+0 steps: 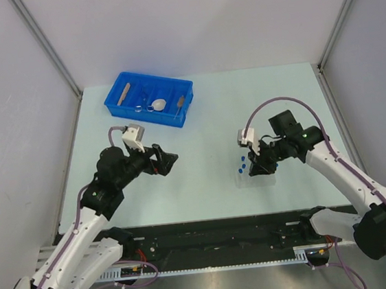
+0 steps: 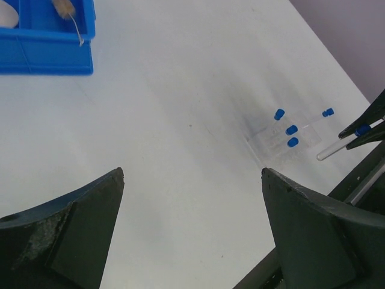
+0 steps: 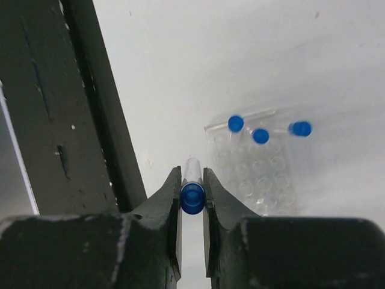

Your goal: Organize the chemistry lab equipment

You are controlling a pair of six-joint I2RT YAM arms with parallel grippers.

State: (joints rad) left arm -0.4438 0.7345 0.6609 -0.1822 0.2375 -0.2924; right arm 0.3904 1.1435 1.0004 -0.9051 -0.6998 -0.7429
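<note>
Blue-capped tube [image 3: 192,197] inside right gripper [image 3: 192,182]

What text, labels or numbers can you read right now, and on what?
None can be read.
Blue bin, clear tube rack, and the blue-capped tube in the right tool: no print visible.
Base rail below the arms: any marking is too small to read.

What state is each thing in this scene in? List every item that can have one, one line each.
left hand: open, empty, above the table.
tube rack: flat on the table, most wells empty.
racked tubes: capped.
held tube: capped, outside the tube rack.
right hand: shut on the held tube.
blue bin: open-topped, white dish inside.
</note>
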